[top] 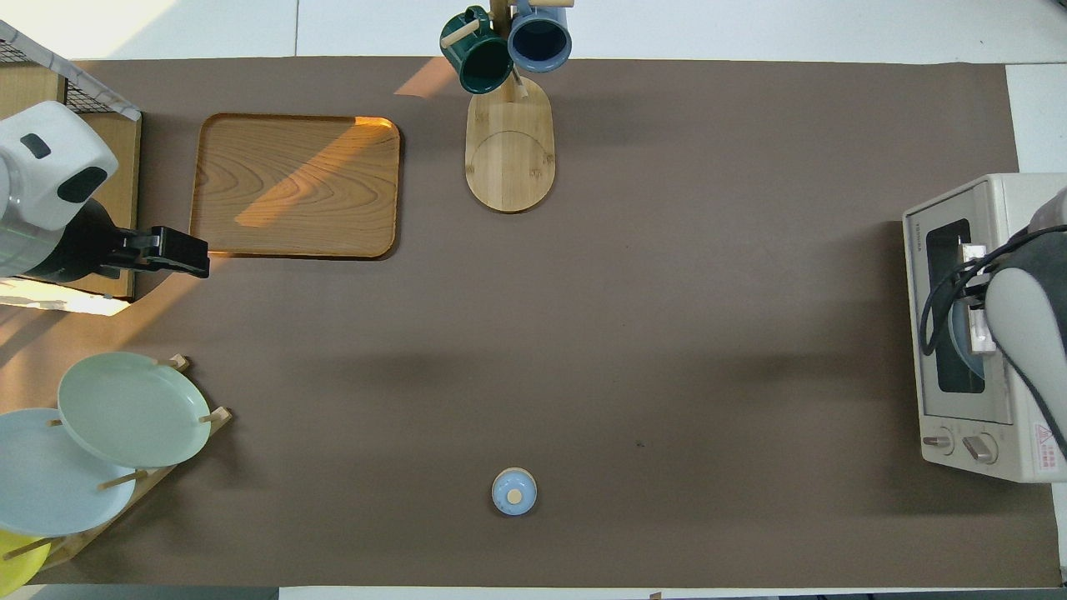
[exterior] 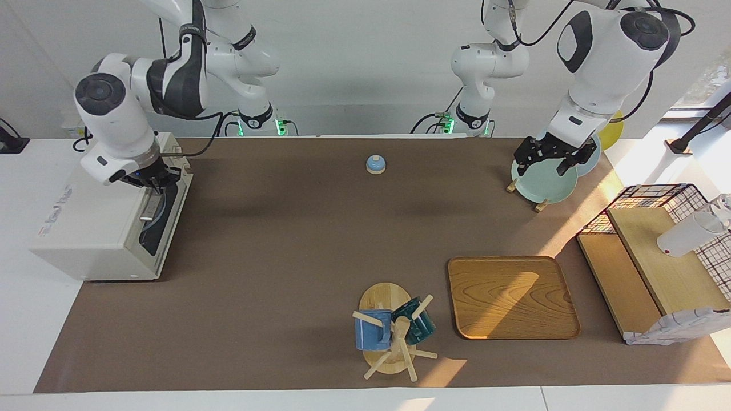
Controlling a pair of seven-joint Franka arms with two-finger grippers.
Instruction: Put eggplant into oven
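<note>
**Oven door shut, right gripper at its top edge**

The cream oven (exterior: 85,228) stands at the right arm's end of the table, its glass door closed, with a pale blue plate (top: 965,350) visible inside. The eggplant cannot be seen. The right gripper (exterior: 153,180), fingers closed and holding nothing visible, sits at the door's upper edge. The left gripper (exterior: 553,158) hangs wide open between the wooden tray and the plate rack (exterior: 539,181), whose slots hold plates.
</note>
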